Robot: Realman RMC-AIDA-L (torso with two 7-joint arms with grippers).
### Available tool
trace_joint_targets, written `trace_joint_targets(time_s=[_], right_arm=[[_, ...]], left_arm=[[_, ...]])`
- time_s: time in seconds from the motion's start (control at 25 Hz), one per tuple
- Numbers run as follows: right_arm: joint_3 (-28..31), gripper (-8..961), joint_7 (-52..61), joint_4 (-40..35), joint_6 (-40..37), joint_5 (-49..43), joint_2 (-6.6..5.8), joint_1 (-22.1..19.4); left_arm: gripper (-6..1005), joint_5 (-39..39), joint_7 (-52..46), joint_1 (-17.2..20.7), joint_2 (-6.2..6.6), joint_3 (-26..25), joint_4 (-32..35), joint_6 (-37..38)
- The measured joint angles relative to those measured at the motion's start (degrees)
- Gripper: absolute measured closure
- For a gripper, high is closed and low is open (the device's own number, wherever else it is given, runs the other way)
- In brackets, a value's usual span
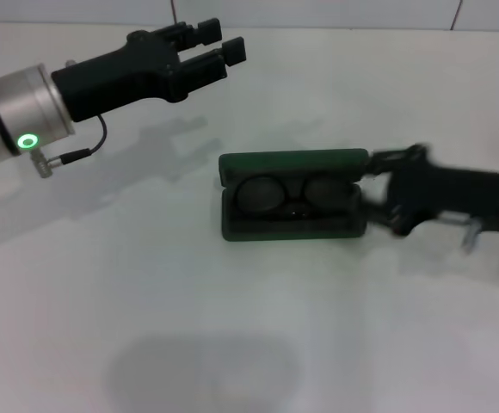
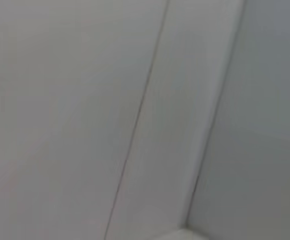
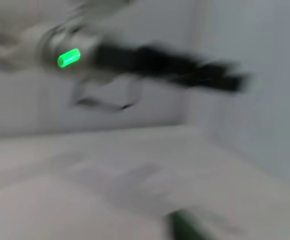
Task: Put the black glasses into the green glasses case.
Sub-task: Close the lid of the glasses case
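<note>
The green glasses case lies open on the white table, with the black glasses resting inside its lower half. The right pincer sits at the case's right end, blurred, but partly spread. The left pincer hovers well apart, spread, holding nothing.

Right claw is motion-blurred at the green glasses case; fingers partly spread. The black glasses inside show only as dim lens outlines, temple arms indistinct. Right wrist view is smeared; case cut off at frame edge.
</note>
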Motion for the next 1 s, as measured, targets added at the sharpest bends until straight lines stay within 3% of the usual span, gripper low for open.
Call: trace_joint_targets(time_s=[0.12, 0.36, 0.52, 0.76, 1.0], right_arm=[[7.75, 539, -3.12, 5.40, -2.93, 6.24, -0.07, -0.55], [20.13, 531, -8.36, 14.80, -9.21, 12.24, -0.08, -0.66], [21.46, 526, -9.55, 17.51, -9.00, 13.03, -0.09, -0.61], [21.99, 519, -10.69, 18.71, -9.18, 13.67, -0.04, -0.68], [21.53, 511, -10.81, 18.76, -9.40, 13.53, -0.06, -0.86]], left_arm=[[429, 3.30, -2.03, -1.70, -0.22, 0.05, -0.56, -2.95], [429, 14.96, -7.83, -8.08, -1.94, 0.37, -1.04, -8.60], [429, 16.55, -9.33, -11.24, -2.12, 4.18, -3.63, -11.90], [429, 16.53, -13.26, -12.28, -2.13, 12.39, -4.09, -17.73], [428, 16.34, -16.14, -12.47, -2.27, 13.20, -3.82, -22.22]])
